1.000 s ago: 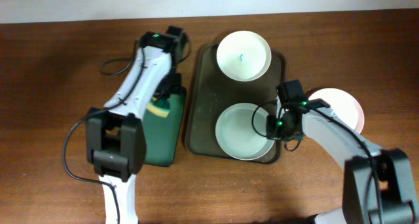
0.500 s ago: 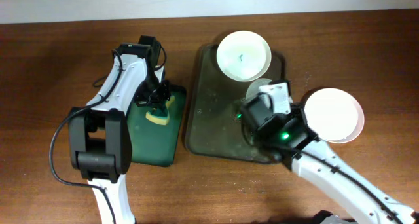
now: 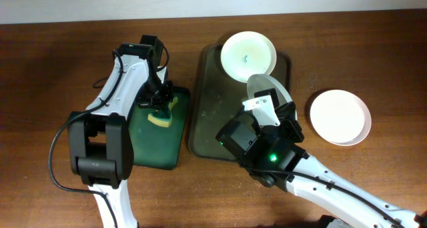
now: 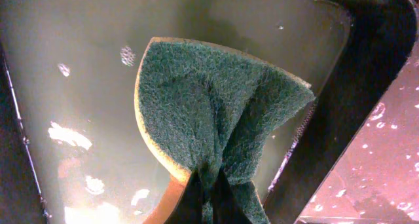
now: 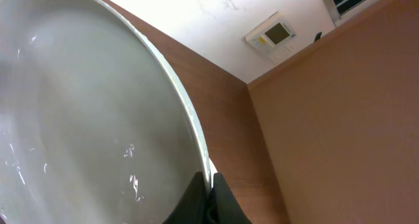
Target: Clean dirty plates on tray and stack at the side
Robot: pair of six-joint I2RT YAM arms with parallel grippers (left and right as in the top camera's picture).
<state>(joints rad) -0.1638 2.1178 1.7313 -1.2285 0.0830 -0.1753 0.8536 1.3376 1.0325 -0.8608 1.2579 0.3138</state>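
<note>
One wooden table (image 3: 53, 68) carries everything here. The largest thing on it is the dark olive tray (image 3: 212, 118), lying a little right of centre in the overhead view. Just beside its left edge sits the narrower green tray (image 3: 157, 148), whose floor glints wet in the left wrist view.

Next come the three white plates. The far plate (image 3: 248, 55) lies flat at the top end of the olive tray (a small teal smudge marks its centre). The lifted plate (image 3: 265, 87) is tipped up steeply over the right half of that tray, its lower part hidden behind the right arm. The side plate (image 3: 339, 118) rests flat on the bare table, well apart from the tray's right rim.

The right gripper (image 5: 208, 199) is clamped on the rim of the lifted plate. In its wrist view the fingertips pinch the edge at the bottom of the frame, and the plate's pale, wet-looking face fills the left side.

Smallest is the sponge (image 4: 216, 119), green scouring face toward the camera, yellow foam along its edge. The left gripper (image 4: 208, 201) squeezes it tight enough to fold it, over the top end of the green tray; whether it touches the floor there I cannot tell.
</note>
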